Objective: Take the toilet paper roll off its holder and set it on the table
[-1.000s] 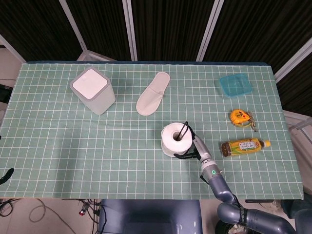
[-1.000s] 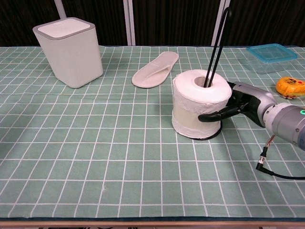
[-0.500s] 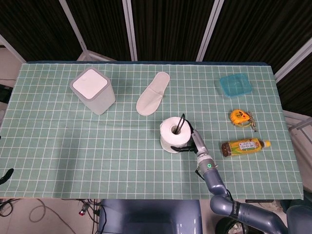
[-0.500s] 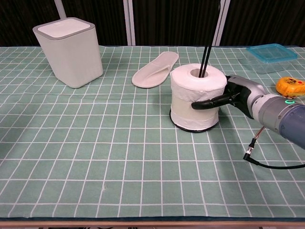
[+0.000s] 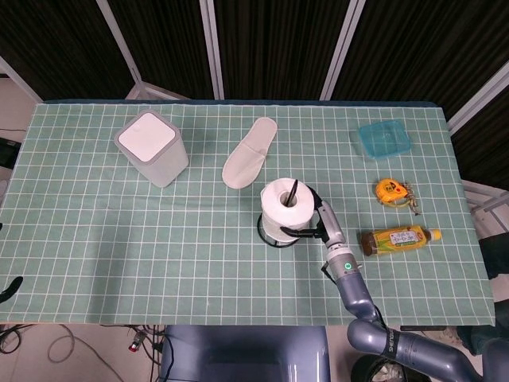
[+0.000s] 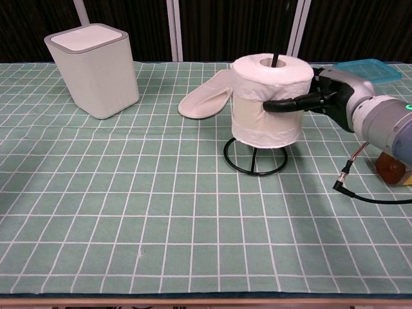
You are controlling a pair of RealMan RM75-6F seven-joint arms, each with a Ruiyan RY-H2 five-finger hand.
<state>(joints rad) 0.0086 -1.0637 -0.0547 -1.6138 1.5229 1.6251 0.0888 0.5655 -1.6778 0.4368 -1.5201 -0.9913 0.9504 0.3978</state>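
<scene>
My right hand (image 6: 322, 96) grips the toilet paper roll (image 6: 270, 100), which has risen clear of the holder (image 6: 256, 159) base since a second ago, though its rod still runs through the core. I keep lifting. My left hand is barely visible.

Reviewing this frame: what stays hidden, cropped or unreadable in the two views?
- Left hand: all but the fingertips cropped at head view's left edge; not in chest view.
- Black wire holder: chest view crops the rod's top at the upper edge; the white toilet paper roll hides its middle.
- Right hand: its palm side sits behind the roll in both views.
- Yellow-brown drink bottle: label too small to read in head view; in chest view the forearm covers most of it.
</scene>
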